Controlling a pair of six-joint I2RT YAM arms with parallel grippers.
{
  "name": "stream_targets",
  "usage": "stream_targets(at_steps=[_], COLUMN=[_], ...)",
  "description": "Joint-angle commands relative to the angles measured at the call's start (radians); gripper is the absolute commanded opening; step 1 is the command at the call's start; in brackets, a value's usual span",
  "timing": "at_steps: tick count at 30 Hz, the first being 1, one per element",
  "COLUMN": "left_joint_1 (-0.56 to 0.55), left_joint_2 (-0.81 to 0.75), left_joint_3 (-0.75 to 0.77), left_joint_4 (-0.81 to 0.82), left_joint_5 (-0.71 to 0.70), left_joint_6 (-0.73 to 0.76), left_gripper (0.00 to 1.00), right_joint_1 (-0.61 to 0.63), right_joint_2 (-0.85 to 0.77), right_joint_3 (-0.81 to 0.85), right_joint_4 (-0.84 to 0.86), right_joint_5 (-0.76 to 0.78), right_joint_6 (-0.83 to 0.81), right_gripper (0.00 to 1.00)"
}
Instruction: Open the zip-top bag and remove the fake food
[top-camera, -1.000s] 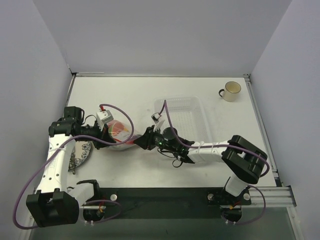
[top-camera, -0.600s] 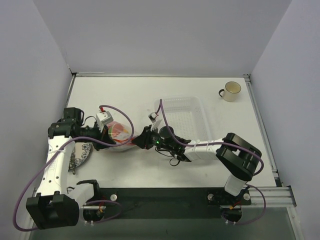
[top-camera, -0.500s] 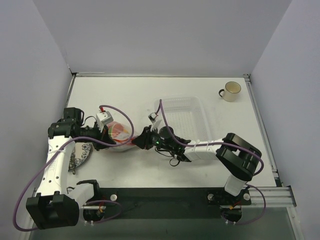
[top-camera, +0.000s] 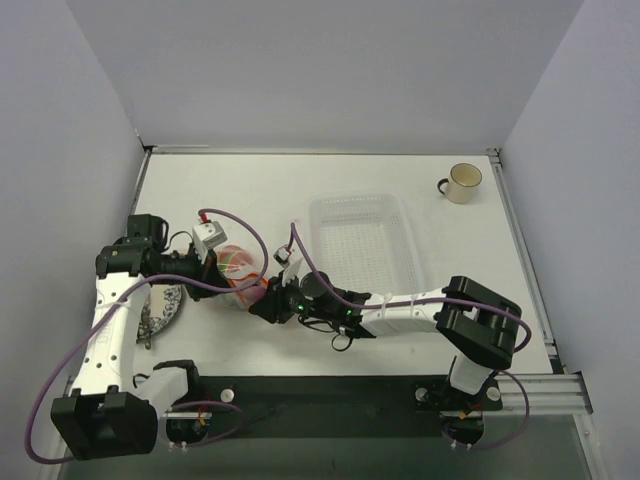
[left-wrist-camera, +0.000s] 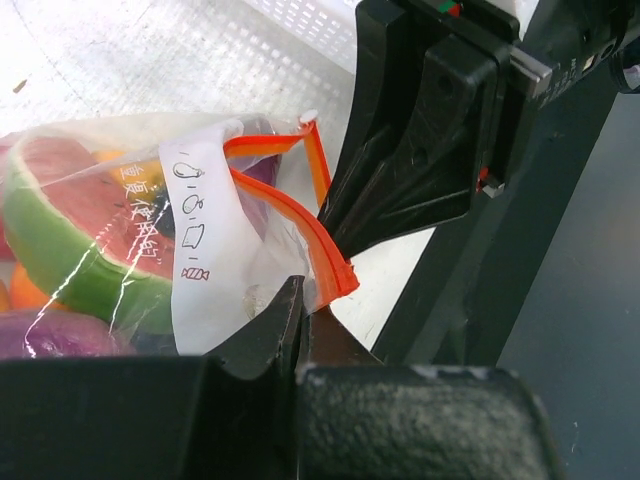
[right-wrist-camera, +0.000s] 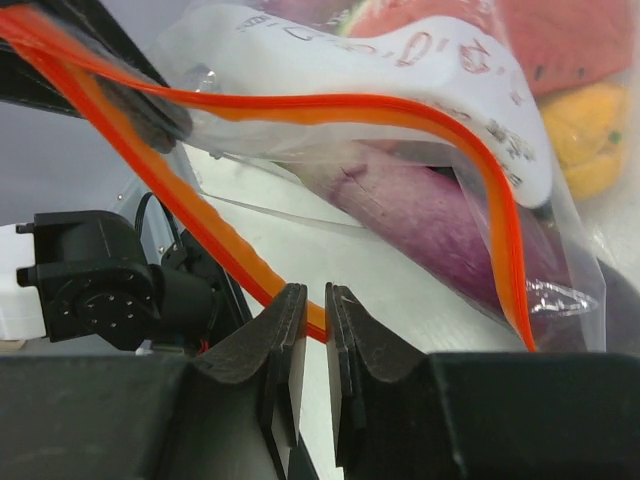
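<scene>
The zip-top bag (top-camera: 238, 268) lies left of centre on the desk (top-camera: 250, 190), held between the two arms. The fake food (left-wrist-camera: 80, 230) is inside it: a green-rimmed red slice, a purple eggplant (right-wrist-camera: 430, 215) and a yellow piece press against the clear plastic.

The left pincer (left-wrist-camera: 303, 300) is closed to a sliver on the near lip of the bag's mouth, at the end of the orange zip strip (left-wrist-camera: 300, 225). The right pincer (right-wrist-camera: 315, 300) comes in from the opposite side and is nipped almost closed on the other lip of the strip. The two lips bow apart between the grips, so the mouth gapes partway.

Both pincers crowd the same corner of the bag, nearly touching.

- To the left, a patterned plate (top-camera: 165, 305) sits just beside the left arm and close to the desk's left edge.
- To the right, the white mesh basket (top-camera: 365, 240) has its near-left corner near the bag but not touching it.
- Bare desk stretches behind the bag toward the far wall.
- A cream mug (top-camera: 462, 182) stands well apart, by the far right edge.
- The right arm lies low across the near part of the desk.
</scene>
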Motion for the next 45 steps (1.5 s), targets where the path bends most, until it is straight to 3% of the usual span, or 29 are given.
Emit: stream_targets(at_steps=[1,7,10,11,14,19,22,23,26,27,31,36,45], left_joint_1=[-0.019,-0.018,-0.018,-0.016,-0.015,0.049,0.073,0.073,0.117,0.144,0.154,0.128,0.053], left_joint_2=[-0.013,-0.025,-0.016,-0.008,0.019,0.091,0.154,0.197,0.284,0.298,0.318,0.305,0.338], left_joint_3=[0.059,0.102,0.168,0.197,0.256,0.294,0.170,0.136,0.045,0.034,-0.028,-0.061,-0.088], left_joint_4=[0.005,-0.072,-0.106,-0.091,-0.011,0.035,0.190,0.269,0.301,0.301,0.322,0.359,0.431], left_joint_5=[0.076,0.082,0.068,0.047,-0.090,-0.081,-0.227,-0.356,-0.438,-0.440,-0.478,-0.477,-0.480], left_joint_6=[-0.007,-0.014,-0.007,-0.025,-0.105,-0.143,-0.194,-0.210,-0.159,-0.148,-0.108,-0.112,-0.171], left_gripper=[0.04,0.11,0.23,0.73,0.79,0.81,0.82,0.80,0.67,0.57,0.44,0.44,0.44], right_joint_1=[0.013,-0.041,-0.067,-0.067,-0.062,-0.038,0.005,0.014,0.054,0.062,0.088,0.102,0.103], right_joint_2=[-0.015,0.028,0.036,0.033,0.037,0.055,0.045,0.043,0.010,-0.033,-0.171,-0.241,-0.149], right_joint_3=[0.057,0.084,0.084,0.084,0.092,0.147,0.170,0.178,0.171,0.149,0.028,-0.040,0.006], right_joint_4=[0.006,-0.016,-0.023,-0.032,-0.066,-0.199,-0.308,-0.345,-0.463,-0.462,-0.436,-0.443,-0.453], right_joint_5=[0.047,0.136,0.174,0.177,0.173,0.177,0.269,0.290,0.398,0.418,0.461,0.472,0.473], right_joint_6=[-0.039,-0.114,-0.133,-0.153,-0.200,-0.233,-0.245,-0.247,-0.237,-0.231,-0.234,-0.240,-0.282], right_gripper=[0.16,0.22,0.25,0.26,0.28,0.38,0.45,0.46,0.46,0.46,0.46,0.43,0.35])
